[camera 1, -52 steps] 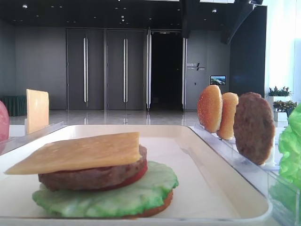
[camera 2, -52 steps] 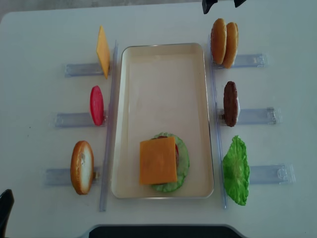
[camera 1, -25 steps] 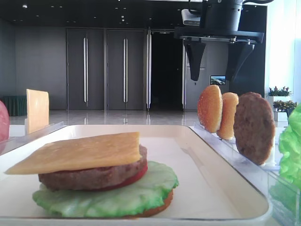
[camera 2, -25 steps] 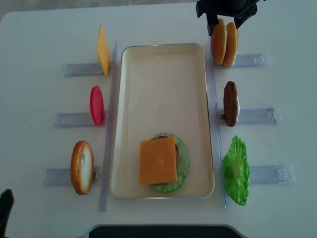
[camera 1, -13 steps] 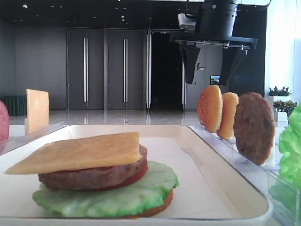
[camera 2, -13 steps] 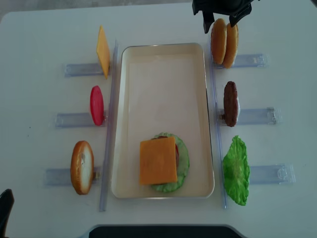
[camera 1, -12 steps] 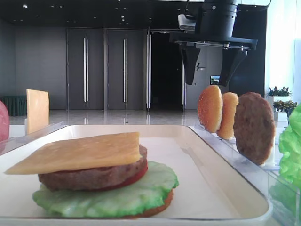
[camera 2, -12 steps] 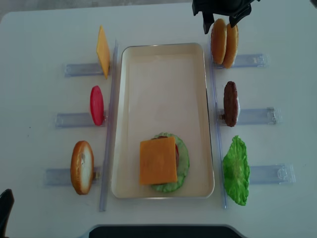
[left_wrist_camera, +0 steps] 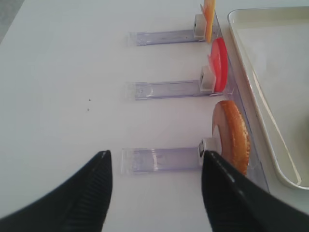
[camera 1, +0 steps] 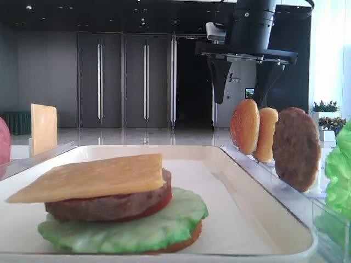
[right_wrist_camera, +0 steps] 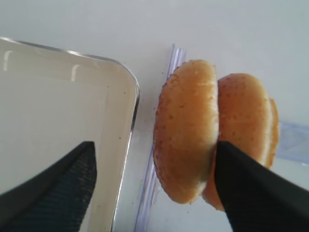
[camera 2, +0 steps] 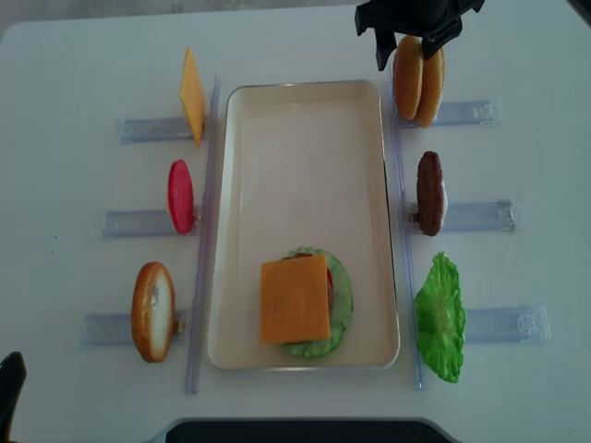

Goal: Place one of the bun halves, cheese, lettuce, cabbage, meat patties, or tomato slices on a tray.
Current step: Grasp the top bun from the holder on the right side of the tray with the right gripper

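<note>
In the low exterior view the right gripper (camera 1: 243, 90) hung wide open above the two bun halves (camera 1: 244, 126) standing in their rack, gripping nothing. The right wrist view showed one finger (right_wrist_camera: 256, 193) between the buns and one over the tray (right_wrist_camera: 58, 104). The left wrist view showed the left gripper (left_wrist_camera: 154, 186) open and empty near another bun (left_wrist_camera: 232, 137).

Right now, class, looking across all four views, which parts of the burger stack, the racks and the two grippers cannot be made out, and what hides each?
- Stack on the tray: cheese slice covers the patty from overhead.
- Bottom bun: lettuce hides all but an edge in the low view.
- Left gripper: finger bases cut off by the left wrist frame's bottom edge.
- Right gripper: one finger hides part of the rear bun half.
</note>
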Motion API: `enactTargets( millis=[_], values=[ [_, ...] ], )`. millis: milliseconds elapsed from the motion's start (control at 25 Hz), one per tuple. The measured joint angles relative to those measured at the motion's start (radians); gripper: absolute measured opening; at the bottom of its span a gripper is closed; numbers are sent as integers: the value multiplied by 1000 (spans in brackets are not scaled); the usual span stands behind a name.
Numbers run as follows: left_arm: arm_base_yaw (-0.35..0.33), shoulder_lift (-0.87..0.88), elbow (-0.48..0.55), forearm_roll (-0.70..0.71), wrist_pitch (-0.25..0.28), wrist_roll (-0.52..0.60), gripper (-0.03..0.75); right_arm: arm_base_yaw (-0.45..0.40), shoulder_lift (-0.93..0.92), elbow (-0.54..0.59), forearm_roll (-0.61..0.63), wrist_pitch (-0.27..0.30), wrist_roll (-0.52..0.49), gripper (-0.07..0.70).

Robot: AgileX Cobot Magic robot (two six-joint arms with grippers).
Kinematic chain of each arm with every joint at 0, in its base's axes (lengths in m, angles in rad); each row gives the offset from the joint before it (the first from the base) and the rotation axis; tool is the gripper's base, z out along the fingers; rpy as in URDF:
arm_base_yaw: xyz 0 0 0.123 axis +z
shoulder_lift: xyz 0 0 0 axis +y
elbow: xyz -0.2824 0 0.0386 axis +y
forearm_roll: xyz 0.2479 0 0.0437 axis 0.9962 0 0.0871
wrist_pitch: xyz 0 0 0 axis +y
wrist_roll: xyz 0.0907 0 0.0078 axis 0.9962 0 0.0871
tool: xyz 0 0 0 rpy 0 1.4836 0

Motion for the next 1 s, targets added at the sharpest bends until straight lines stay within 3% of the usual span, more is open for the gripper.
enactTargets(
  millis=[280, 720, 1000],
  values=[
    [0, 0, 0, 0, 0, 0, 450, 0, 3, 0, 0, 0, -1, 465],
    [0, 0, 0, 0, 0, 0, 450, 0, 3, 0, -35, 0, -2, 316],
    [0, 0, 0, 0, 0, 0, 450, 0, 3, 0, -37, 0, -3, 304]
  ],
)
